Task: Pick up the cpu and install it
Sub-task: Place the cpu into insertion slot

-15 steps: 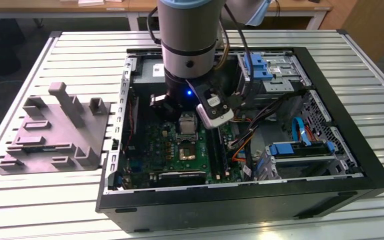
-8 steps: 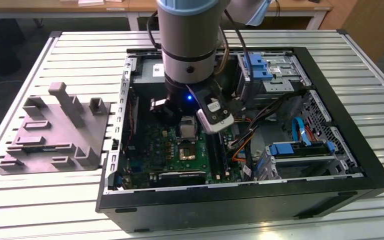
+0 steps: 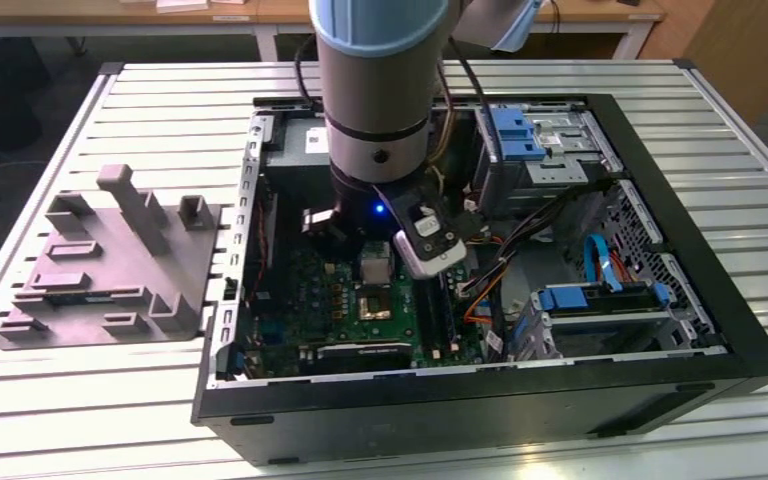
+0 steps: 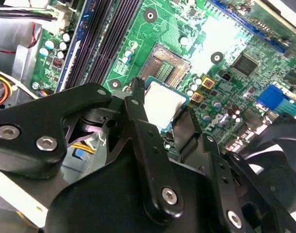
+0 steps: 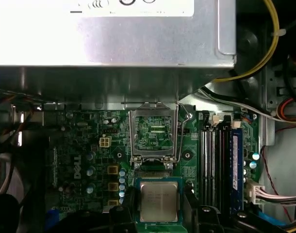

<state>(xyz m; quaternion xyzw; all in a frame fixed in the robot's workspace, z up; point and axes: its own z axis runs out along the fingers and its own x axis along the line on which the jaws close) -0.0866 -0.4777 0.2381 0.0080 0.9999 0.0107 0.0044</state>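
Note:
The cpu (image 4: pixel 163 103) is a small flat square chip with a silvery top and a thin teal rim. My gripper (image 4: pixel 162 110) is shut on it, one black finger (image 4: pixel 137 104) on each of two opposite edges. In the first wrist view the cpu (image 5: pixel 158 201) hangs over the green board, right beside the open metal socket frame (image 5: pixel 154 133), with my gripper (image 5: pixel 158 200) around it. The socket (image 4: pixel 165 65) lies bare just beyond the chip. In the exterior view my gripper (image 3: pixel 377 258) reaches down inside the open computer case, above the socket (image 3: pixel 373 302).
A silvery power-supply box (image 5: pixel 114 34) sits close to the socket. Memory slots (image 5: pixel 213 160) run alongside it. Loose cables (image 3: pixel 498 270) and blue drive bays (image 3: pixel 511 130) fill the case's right side. A grey parts fixture (image 3: pixel 104 260) stands on the slatted table outside the black case wall (image 3: pixel 491 400).

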